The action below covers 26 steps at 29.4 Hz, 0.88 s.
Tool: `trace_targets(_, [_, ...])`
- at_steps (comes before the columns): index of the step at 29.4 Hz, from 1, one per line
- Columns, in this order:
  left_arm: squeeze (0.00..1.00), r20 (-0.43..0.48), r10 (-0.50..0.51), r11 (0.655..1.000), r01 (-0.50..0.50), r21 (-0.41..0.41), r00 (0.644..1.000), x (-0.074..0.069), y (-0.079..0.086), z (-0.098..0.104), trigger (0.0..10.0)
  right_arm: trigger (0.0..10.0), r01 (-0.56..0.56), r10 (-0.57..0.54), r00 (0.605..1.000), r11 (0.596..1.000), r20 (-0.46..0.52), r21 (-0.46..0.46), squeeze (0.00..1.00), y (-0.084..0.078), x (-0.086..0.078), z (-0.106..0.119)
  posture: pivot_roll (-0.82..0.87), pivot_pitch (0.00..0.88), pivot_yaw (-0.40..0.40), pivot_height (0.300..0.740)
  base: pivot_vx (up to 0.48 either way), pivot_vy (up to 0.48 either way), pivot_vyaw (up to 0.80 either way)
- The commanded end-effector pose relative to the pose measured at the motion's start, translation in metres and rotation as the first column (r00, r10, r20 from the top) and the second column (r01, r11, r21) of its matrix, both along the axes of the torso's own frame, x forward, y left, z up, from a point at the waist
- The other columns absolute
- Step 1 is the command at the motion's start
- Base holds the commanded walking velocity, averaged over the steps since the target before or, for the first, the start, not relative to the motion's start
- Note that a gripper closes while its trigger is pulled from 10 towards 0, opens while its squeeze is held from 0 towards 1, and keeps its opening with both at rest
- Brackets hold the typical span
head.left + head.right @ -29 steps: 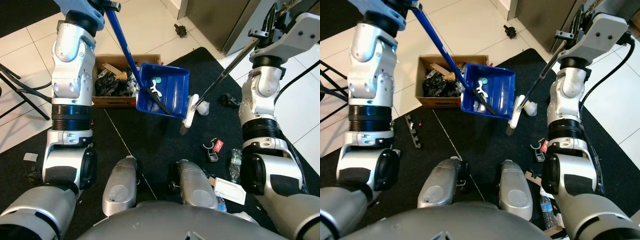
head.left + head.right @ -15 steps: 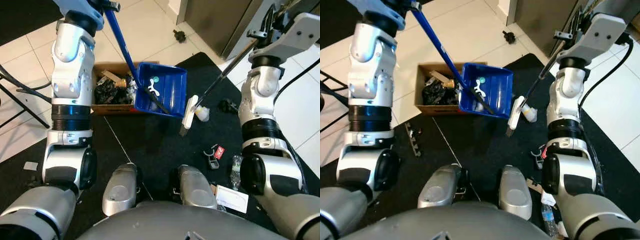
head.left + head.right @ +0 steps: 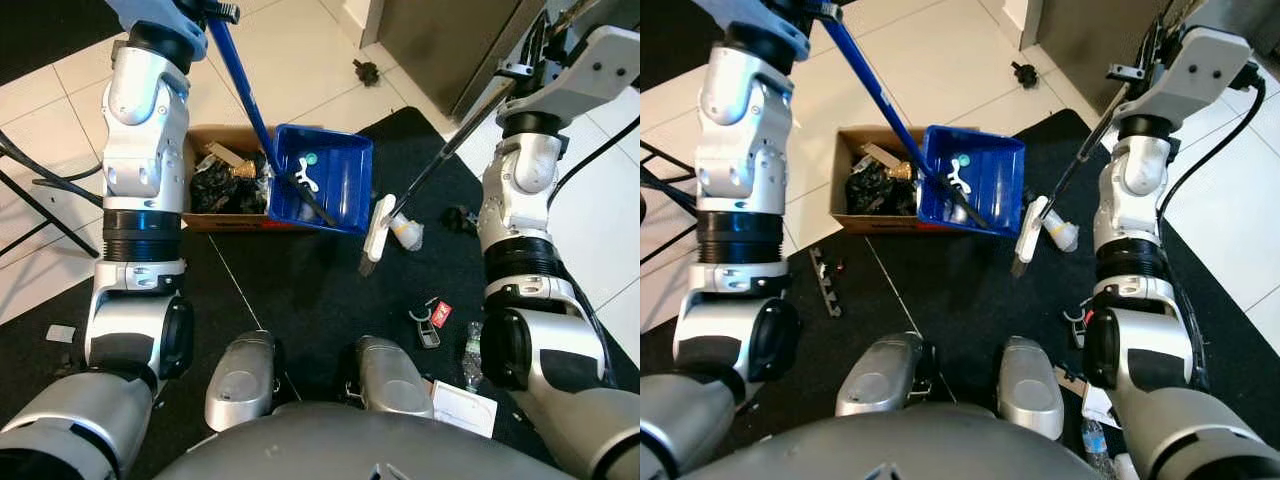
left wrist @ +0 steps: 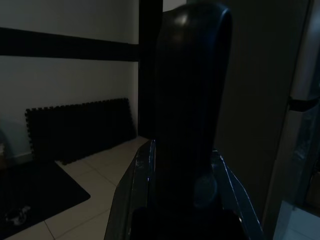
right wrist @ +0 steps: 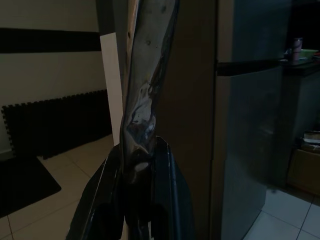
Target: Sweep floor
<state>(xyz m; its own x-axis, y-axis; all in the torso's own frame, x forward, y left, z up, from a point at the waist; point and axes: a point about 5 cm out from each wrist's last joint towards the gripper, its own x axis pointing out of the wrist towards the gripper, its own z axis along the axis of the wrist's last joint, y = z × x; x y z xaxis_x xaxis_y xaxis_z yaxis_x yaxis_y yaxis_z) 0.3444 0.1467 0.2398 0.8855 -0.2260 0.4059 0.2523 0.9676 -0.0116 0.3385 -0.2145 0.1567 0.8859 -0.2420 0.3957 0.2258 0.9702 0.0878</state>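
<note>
Both handles run off the top edge; litter in the dustpan (image 3: 325,178) too small to identify

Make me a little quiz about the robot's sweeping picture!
1. True or false: the dustpan is red.
2. What sits beside the dustpan on the floor? A) box B) bucket C) chair
3. Fill in: the broom head hangs over the black ____.

Key: 1 false, it is blue. 2 A, the box full of rubbish. 3 mat.
</note>
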Motion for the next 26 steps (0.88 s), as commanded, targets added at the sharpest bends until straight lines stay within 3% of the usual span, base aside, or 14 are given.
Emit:
trace_targets(1, [0.00,0.051,0.002,1.000,-0.002,-0.004,0.999,-0.0019,0.0003,0.0080,10.0,10.0,0.000,0.000,1.000,1.000,0.018,0.000,0.00,-0.0001,0.0009,0.0045,0.15,0.000,0.006,0.740,0.480,0.000,0.00])
trace_targets(12, [0.00,0.050,-0.002,1.000,0.002,-0.004,0.999,-0.0017,0.0002,0.0076,10.0,10.0,0.001,-0.001,1.000,1.000,0.012,0.001,0.00,0.0003,0.0007,0.0033,0.15,0.000,0.009,0.740,0.480,0.000,0.00])
trace_targets(26, [0.00,0.051,-0.004,1.000,0.002,0.030,0.999,-0.0022,-0.0032,0.0035,10.0,10.0,0.000,0.000,1.000,1.000,0.009,-0.001,0.00,0.0002,0.0009,0.0032,0.14,0.000,0.012,0.740,0.000,0.000,0.00])
